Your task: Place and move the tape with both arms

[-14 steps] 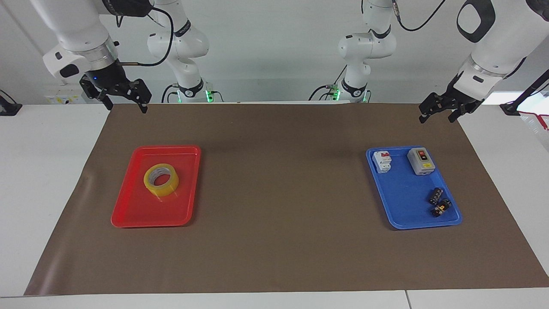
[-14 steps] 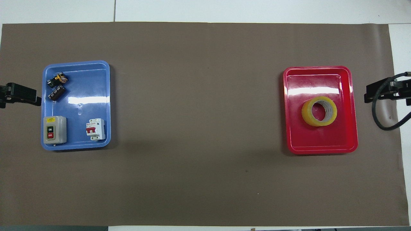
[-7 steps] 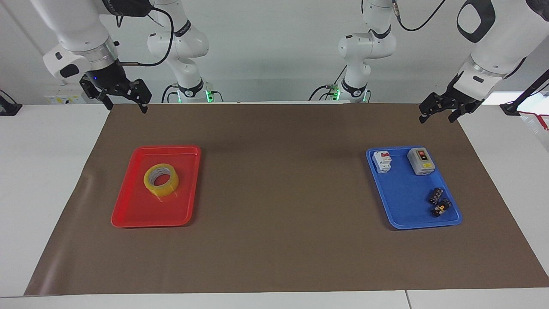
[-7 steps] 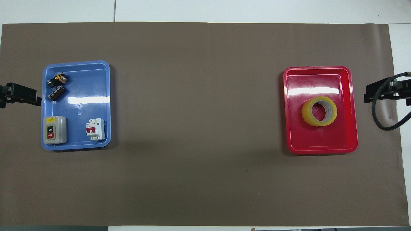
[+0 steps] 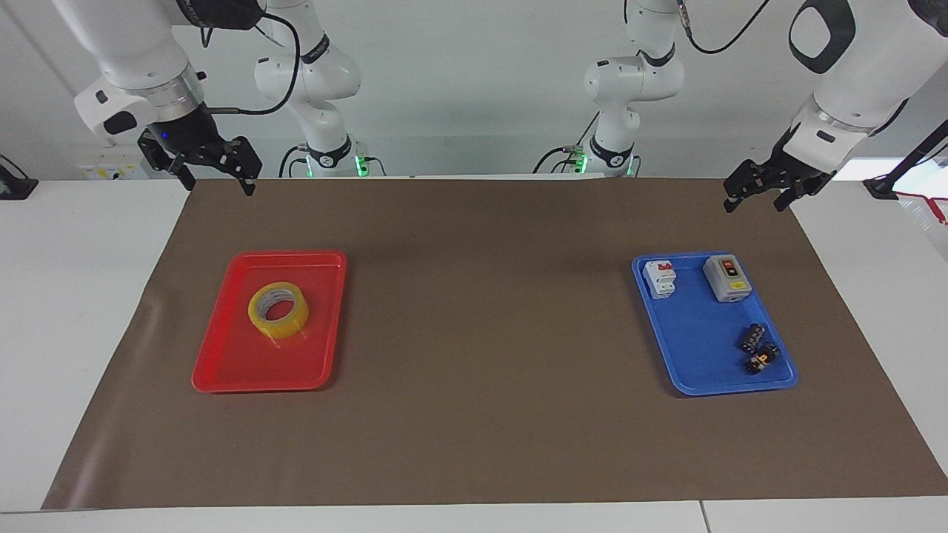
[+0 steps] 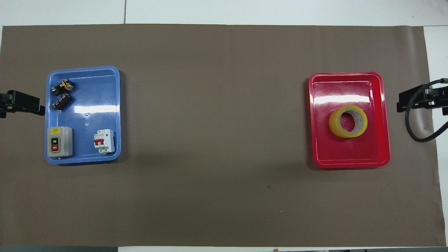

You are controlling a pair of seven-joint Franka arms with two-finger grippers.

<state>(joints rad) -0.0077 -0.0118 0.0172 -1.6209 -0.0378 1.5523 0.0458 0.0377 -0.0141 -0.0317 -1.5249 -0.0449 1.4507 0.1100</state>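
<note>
Yellow tape (image 5: 278,311) lies flat in the red tray (image 5: 222,363) toward the right arm's end of the bench, hole facing up. The grey switch box (image 6: 59,141) reads ON and OFF. Right claw (image 5: 215,180) and left claw (image 5: 754,197) both hang spread, empty.

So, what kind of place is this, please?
Most likely a robotics lab set up for handling trials: a white table under a brown paper sheet, with a roll of tape in a red tray and electrical switchgear in a blue tray.
</note>
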